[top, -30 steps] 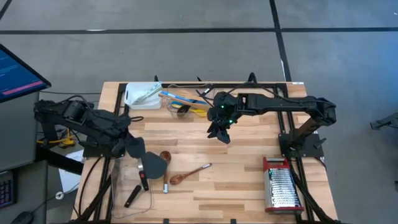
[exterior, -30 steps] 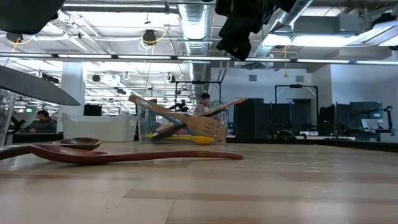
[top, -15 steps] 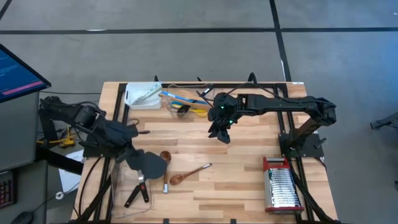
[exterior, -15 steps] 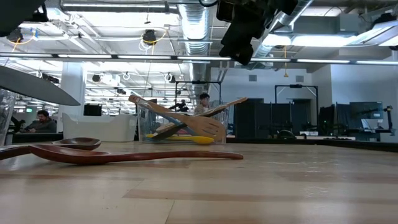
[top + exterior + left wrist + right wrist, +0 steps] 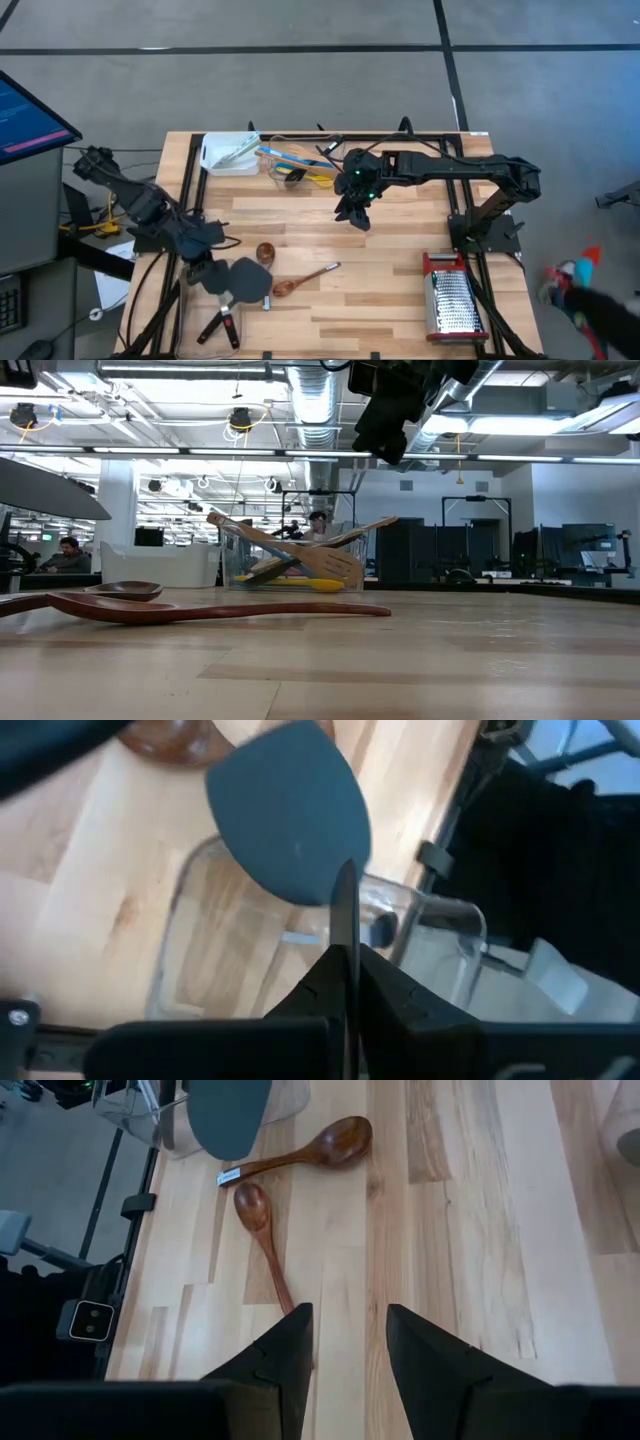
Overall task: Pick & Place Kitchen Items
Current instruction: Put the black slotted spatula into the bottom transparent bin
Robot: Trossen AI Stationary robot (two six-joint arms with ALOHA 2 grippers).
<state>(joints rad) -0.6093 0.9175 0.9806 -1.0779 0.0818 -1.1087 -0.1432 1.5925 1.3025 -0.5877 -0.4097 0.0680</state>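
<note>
Tabletop (image 5: 400,270) | grey spatula (image 5: 290,825) clamped between left jaws (right jaws empty)

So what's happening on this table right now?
The left gripper is shut on a dark grey spatula, holding it over a clear tub at the table's front left. The right gripper hangs open and empty above mid-table. Two wooden spoons lie loose on the wood, and another tub at the back holds several utensils.

A wooden table (image 5: 400,290) carries two brown wooden spoons (image 5: 305,278) near the left. A grater (image 5: 455,298) lies right; a white tray (image 5: 228,155) and clear tub (image 5: 300,165) sit far
</note>
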